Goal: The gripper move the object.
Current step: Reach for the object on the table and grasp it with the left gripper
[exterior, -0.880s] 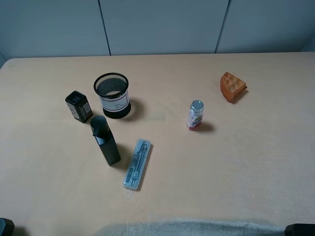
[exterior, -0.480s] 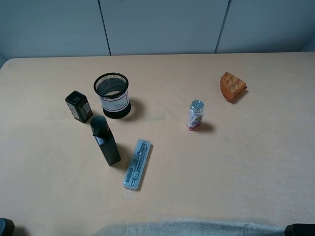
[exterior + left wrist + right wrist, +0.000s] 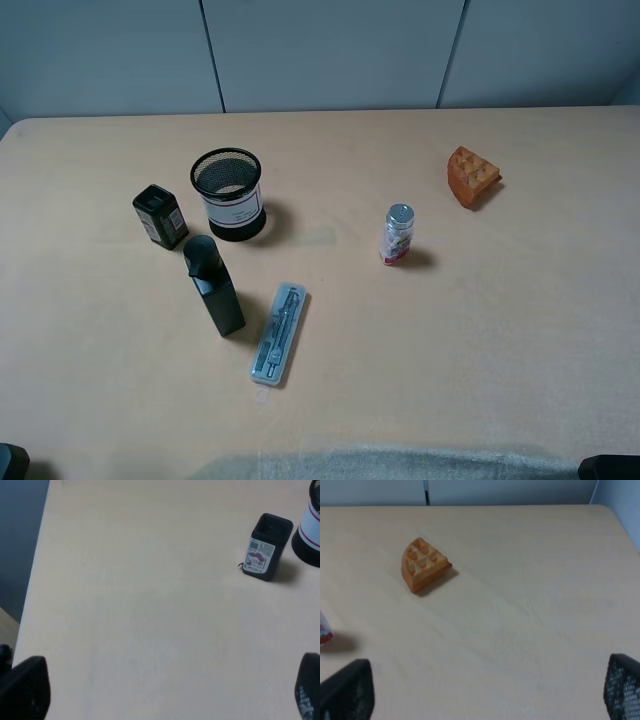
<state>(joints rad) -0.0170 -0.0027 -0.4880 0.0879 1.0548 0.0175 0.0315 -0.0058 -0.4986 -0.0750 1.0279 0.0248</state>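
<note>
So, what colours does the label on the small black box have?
White with red print. The label on the box shows best in the left wrist view.

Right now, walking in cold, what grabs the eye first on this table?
The orange waffle-like wedge stands out, alone at the far right of the table. On the left sits a dark cluster: a mesh cup with the small black box on its left, and a taller black bottle nearer the camera beside a clear pen case.

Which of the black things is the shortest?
The small black box with the white-and-red label, left of the mesh cup. The cup and the slim black bottle both stand taller.
</note>
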